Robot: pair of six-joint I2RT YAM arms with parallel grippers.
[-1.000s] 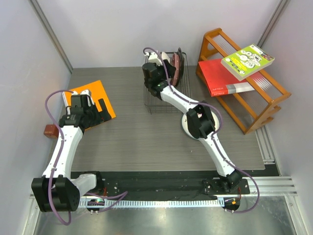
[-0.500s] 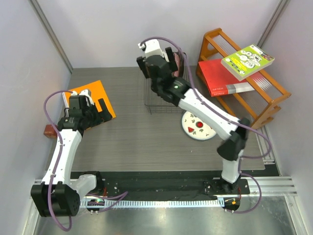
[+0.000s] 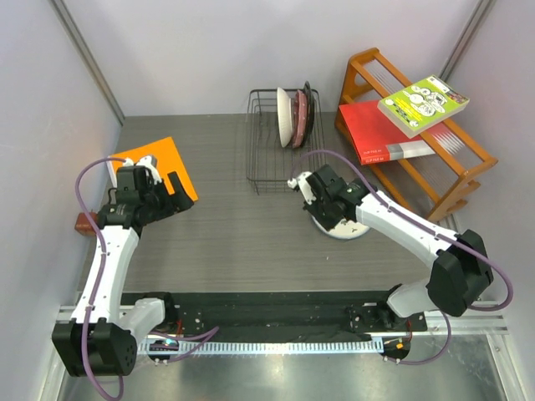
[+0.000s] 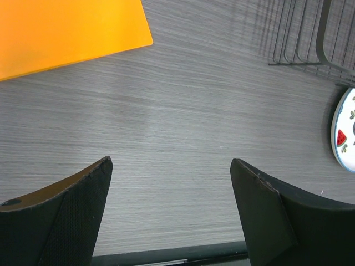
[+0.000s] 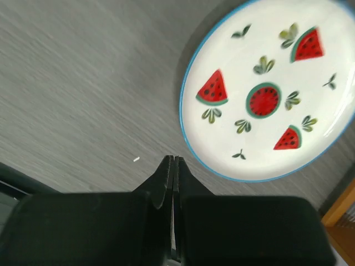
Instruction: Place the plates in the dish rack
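Note:
The black wire dish rack (image 3: pixel 266 159) stands at the back middle of the table. Three plates stand upright in its right end: a white-faced one (image 3: pixel 285 117), a pink one (image 3: pixel 298 119) and a dark-rimmed one (image 3: pixel 308 110). A white plate with red fruit motifs (image 5: pixel 266 94) lies flat on the table (image 3: pixel 344 227). My right gripper (image 5: pixel 173 159) is shut with nothing in it, its tips just off that plate's near-left rim. My left gripper (image 4: pixel 171 160) hangs open over bare table beside an orange board (image 4: pixel 66 33); the fruit plate (image 4: pixel 345 136) shows at its far right.
An orange wooden shelf rack (image 3: pixel 451 180) at the back right carries a red book (image 3: pixel 376 138) and a green book (image 3: pixel 422 104). A small reddish-brown block (image 3: pixel 86 223) sits at the table's left edge. Grey walls close in the left, back and right sides.
My right arm has drawn back from the dish rack to the fruit plate, and its jaws have shut. The white-faced plate now stands free in the rack. The left arm has barely moved.

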